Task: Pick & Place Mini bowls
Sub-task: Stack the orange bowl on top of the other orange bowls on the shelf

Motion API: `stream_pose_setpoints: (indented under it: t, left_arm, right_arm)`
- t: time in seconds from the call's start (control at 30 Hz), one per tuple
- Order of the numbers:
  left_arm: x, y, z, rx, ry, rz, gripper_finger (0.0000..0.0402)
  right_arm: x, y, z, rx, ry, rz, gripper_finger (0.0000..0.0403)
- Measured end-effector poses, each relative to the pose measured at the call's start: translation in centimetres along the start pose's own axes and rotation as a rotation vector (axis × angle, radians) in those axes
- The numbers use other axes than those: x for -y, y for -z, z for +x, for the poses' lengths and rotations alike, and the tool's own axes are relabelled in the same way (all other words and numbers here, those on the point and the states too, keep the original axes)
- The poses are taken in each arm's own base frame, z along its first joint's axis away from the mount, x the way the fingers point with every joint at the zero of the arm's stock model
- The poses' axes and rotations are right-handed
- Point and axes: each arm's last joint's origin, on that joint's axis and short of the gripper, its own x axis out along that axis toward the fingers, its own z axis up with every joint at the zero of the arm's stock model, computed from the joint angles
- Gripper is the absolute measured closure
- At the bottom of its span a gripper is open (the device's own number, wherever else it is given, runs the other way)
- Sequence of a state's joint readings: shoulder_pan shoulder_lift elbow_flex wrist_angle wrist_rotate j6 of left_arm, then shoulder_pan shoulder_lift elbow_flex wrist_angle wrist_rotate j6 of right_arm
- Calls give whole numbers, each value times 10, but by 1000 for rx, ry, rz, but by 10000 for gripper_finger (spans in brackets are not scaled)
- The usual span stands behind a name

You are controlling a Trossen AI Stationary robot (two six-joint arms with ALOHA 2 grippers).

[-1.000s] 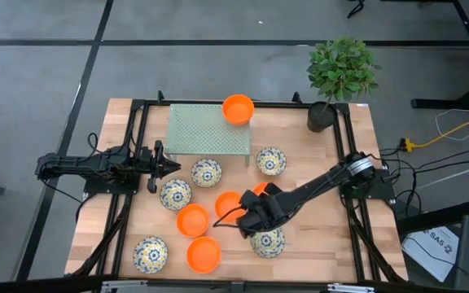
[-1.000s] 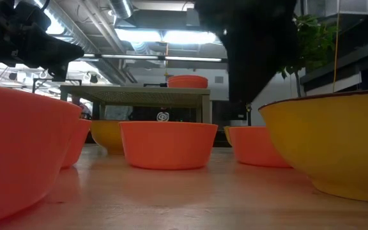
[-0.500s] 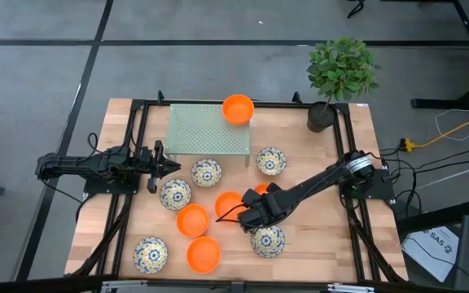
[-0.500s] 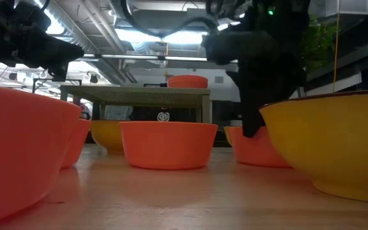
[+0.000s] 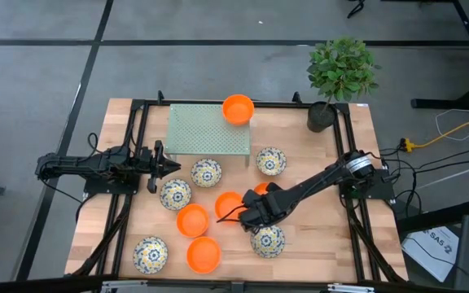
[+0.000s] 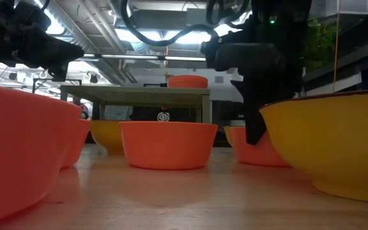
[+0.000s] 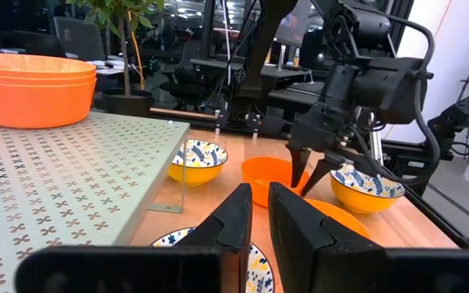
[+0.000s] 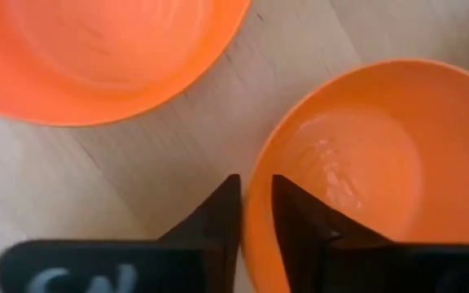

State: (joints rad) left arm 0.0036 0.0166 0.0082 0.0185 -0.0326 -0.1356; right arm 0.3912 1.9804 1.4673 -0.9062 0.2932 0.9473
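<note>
Straddling the orange bowl's (image 8: 344, 171) rim at lower centre, the right gripper's (image 8: 255, 213) narrowly parted jaws could slip off thin plastic.

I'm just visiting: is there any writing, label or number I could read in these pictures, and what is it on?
"SAS-S", roughly: on the white sheet on the floor to the right of the table; blurred, so uncertain.
White letters on the body of the right end effector: cut off at the picture's edge, not readable.
Round emblem seen beneath the green shelf in the low view: too small to read.
Nothing else is legible.
</note>
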Motion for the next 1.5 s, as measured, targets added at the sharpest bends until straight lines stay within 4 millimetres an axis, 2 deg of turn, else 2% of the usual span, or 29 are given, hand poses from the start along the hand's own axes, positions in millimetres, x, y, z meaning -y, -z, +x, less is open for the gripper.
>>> stream_pose_setpoints:
  t: [0.13, 0.2, 0.37, 0.5, 0.8, 1.07, 1.5]
  left_arm:
    - [0, 0, 0, 0, -1, 0, 363]
    - [0, 0, 0, 0, 0, 0, 363]
    - [0, 0, 0, 0, 0, 0, 363]
    - [0, 0, 0, 0, 0, 0, 363]
    - [0, 0, 0, 0, -1, 0, 363]
    - [0, 0, 0, 1, -1, 0, 363]
    - [0, 0, 0, 1, 0, 0, 363]
  right_arm:
    - [-1, -1, 0, 9, -12, -27, 383]
    - [-2, -1, 0, 5, -30, -65, 394]
    - [-6, -5, -5, 11, -69, -94, 384]
    - [-10, -11, -13, 34, -96, -138, 396]
    - [-14, -22, -36, 48, -105, -192, 394]
    - [-5, -27, -59, 89, -68, -202, 392]
    - [7, -31, -91, 189, -106, -282, 391]
